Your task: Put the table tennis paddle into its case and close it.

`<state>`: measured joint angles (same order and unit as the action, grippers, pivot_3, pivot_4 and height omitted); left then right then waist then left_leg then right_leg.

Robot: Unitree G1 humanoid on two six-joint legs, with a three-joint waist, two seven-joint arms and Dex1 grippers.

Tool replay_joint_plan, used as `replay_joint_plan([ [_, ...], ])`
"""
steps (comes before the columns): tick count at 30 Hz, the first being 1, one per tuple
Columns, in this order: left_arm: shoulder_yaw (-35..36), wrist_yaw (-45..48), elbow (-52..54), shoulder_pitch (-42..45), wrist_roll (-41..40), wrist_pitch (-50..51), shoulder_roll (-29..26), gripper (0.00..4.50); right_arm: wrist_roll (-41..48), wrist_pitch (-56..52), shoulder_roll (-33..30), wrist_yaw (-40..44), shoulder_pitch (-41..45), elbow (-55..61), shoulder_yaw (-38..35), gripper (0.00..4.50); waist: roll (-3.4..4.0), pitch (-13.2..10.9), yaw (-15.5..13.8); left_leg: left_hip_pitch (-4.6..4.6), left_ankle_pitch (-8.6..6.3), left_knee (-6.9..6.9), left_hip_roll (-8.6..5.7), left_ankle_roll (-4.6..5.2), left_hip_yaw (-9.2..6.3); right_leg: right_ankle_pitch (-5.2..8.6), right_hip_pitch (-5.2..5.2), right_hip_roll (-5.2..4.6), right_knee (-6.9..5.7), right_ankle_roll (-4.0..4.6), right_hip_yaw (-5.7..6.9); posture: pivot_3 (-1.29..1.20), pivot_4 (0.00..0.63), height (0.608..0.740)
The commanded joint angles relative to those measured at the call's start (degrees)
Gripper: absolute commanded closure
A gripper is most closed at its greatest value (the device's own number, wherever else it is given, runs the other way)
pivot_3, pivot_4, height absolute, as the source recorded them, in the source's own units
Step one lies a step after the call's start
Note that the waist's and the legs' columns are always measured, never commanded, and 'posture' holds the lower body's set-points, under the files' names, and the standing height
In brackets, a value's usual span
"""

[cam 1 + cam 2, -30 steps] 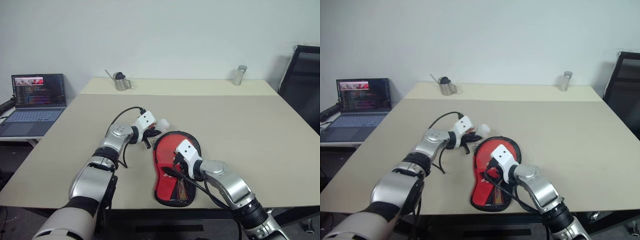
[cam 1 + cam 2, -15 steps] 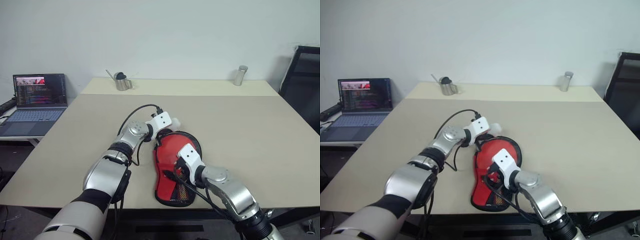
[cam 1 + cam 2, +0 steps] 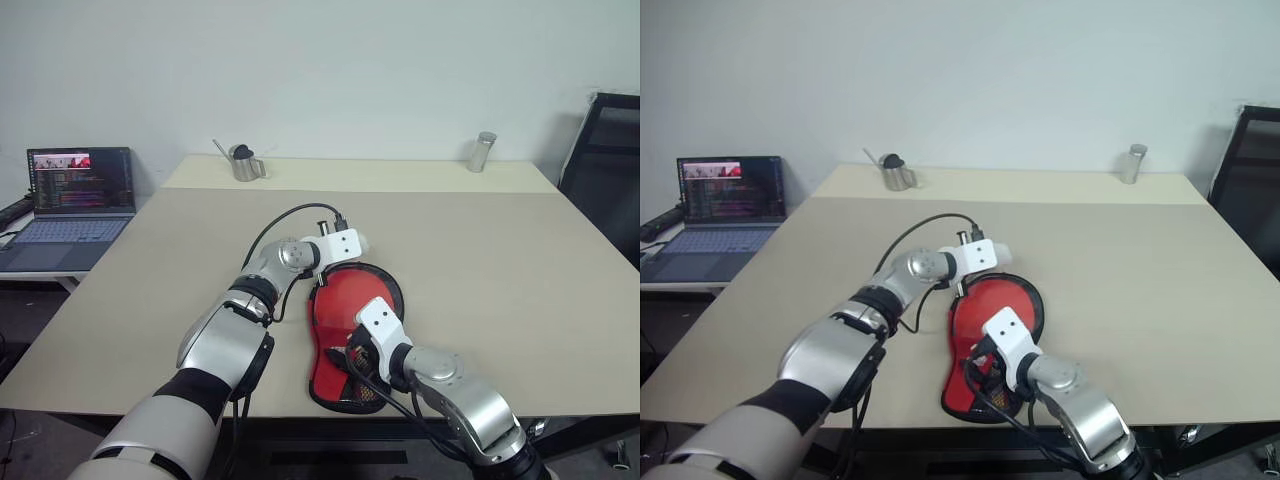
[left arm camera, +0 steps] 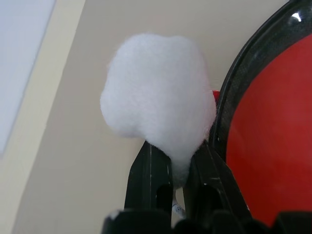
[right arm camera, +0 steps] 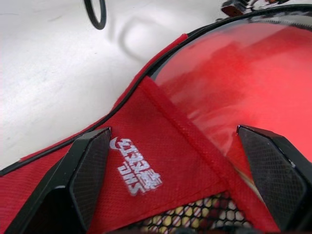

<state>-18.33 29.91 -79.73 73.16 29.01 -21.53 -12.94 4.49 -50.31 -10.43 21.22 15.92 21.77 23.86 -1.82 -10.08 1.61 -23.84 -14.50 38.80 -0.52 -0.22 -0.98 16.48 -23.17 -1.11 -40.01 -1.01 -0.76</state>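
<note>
Red fabric with a white logo and black mesh, black trim: the case (image 3: 340, 350) lies near the tabletop (image 3: 500, 260) front edge, paddle (image 5: 234, 92) face showing inside. It looks soft and floppy, so I'd grab the trim edge. Left pincer (image 4: 178, 165) is clenched on a white fluffy tuft (image 4: 158, 97) beside the rim; right pincer (image 5: 185, 165) hangs wide apart over the logo.

The soft red paddle-shaped fabric case (image 3: 352, 340) lies on the beige rectangular table (image 3: 500, 250) near its front edge. The round red-faced table tennis paddle (image 3: 355, 305) sits in the case. Behind the case, at the table's far edge, a small metal jug (image 3: 242, 163) stands to the left and a metal cylinder (image 3: 481, 151) to the right. An open laptop (image 3: 72, 205) sits left of the table.
</note>
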Motion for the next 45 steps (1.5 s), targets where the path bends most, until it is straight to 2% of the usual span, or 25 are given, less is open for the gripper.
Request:
replay_joint_plan([
  [1,-2.2,-2.7,0.7,2.7,2.9,-2.1,0.6,4.47,0.5,-4.2,0.3,-0.2,-3.0,-1.3,2.8,0.0,-0.01,0.0,0.0,0.0,0.0,0.0,0.0,0.0,0.0,0.0,0.0,0.0,0.0,0.0,0.0,0.0,0.15,0.74],
  [15,-6.6,-14.1,0.2,8.8,9.8,-3.0,5.5,4.47,0.8,-7.4,2.6,-4.2,-6.7,2.9,5.4,0.0,-0.13,0.1,-0.3,-0.04,0.0,0.0,-0.01,0.0,-0.03,0.01,0.0,0.0,0.02,-0.02,0.03,0.0,0.15,0.74],
  [25,-15.6,-23.3,-0.2,14.1,19.1,-7.9,11.0,4.47,1.4,-8.9,3.0,-6.0,-9.0,5.3,6.4,0.0,-0.14,0.1,-0.1,-0.04,0.0,-0.02,-0.02,0.0,-0.04,0.04,0.0,0.01,0.03,-0.06,0.01,0.0,0.15,0.74],
  [31,-17.0,-20.6,-0.6,11.5,19.9,-9.2,13.9,4.47,1.6,-8.9,3.5,-6.4,-8.8,5.0,6.3,0.0,-0.14,0.1,0.1,-0.03,0.0,-0.04,0.0,0.0,-0.02,0.04,-0.01,0.02,0.03,-0.07,0.0,0.0,0.15,0.74],
  [36,-16.9,-18.5,-0.8,9.0,19.7,-8.3,13.7,4.47,1.6,-8.6,3.7,-6.4,-8.4,4.5,6.1,0.0,-0.14,0.1,0.1,-0.01,0.0,-0.04,0.0,0.0,-0.01,0.04,-0.01,0.04,0.02,-0.07,-0.01,0.0,0.15,0.74],
  [40,-15.2,-12.0,-0.9,6.6,17.4,-8.0,12.9,4.47,1.5,-8.2,3.7,-6.1,-8.2,4.1,5.9,0.0,-0.14,0.2,0.3,0.01,0.0,-0.04,0.0,0.0,0.02,0.04,0.0,0.04,0.02,-0.06,-0.02,0.0,0.15,0.74],
  [45,-12.8,-10.1,-0.4,6.4,14.8,-8.1,12.1,2.73,1.5,-7.5,3.6,-5.6,-7.2,3.0,6.0,0.0,-0.14,0.2,0.3,0.04,0.0,-0.04,0.05,0.0,0.03,0.04,0.0,0.07,0.01,-0.06,-0.04,0.0,0.15,0.74],
])
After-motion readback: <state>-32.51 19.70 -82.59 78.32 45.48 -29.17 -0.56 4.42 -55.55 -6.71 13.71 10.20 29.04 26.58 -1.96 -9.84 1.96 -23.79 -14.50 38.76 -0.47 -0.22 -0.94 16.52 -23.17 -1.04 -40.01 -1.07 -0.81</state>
